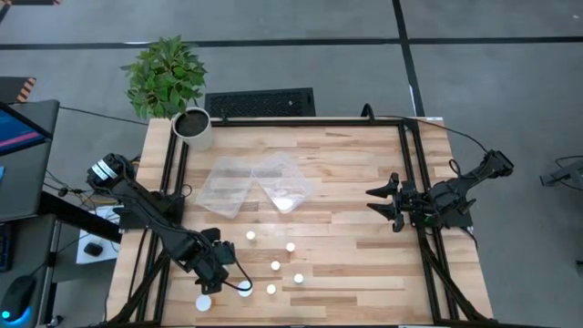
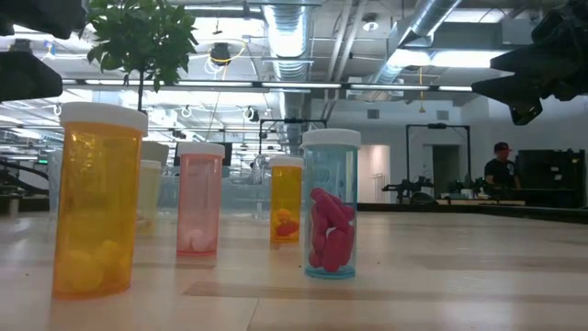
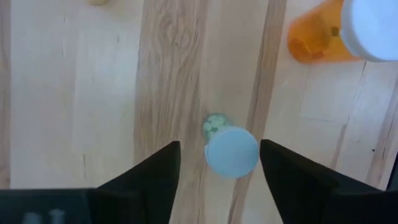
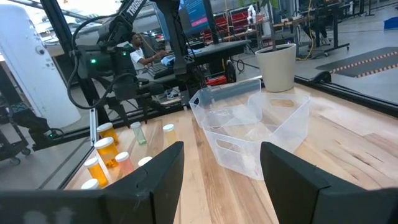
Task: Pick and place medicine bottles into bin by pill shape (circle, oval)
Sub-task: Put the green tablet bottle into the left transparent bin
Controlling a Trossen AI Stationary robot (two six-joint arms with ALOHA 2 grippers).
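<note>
Wooden desk [image 1: 364,182] carried all items in the high view. At 11 o'clock of the desk stood a white plant pot [image 1: 193,128]. The left tool [image 1: 221,273] hung at 7 o'clock, its fingers [image 3: 152,171] spread on either side of a small bottle with a pale round cap [image 3: 231,151]; a gap showed on each side, and no contact was visible. One white-capped bottle [image 1: 203,302] stood just beside that tool, toward the desk's near edge. Other medicine bottles [image 1: 275,266] stood near 6 o'clock, apart from each other. Two clear bins [image 1: 258,183] sat at the desk's centre-left, touching. One bin held something white; what it was could not be told. The right tool [image 1: 387,202] waited at 3 o'clock, fingers spread, holding nothing.
</note>
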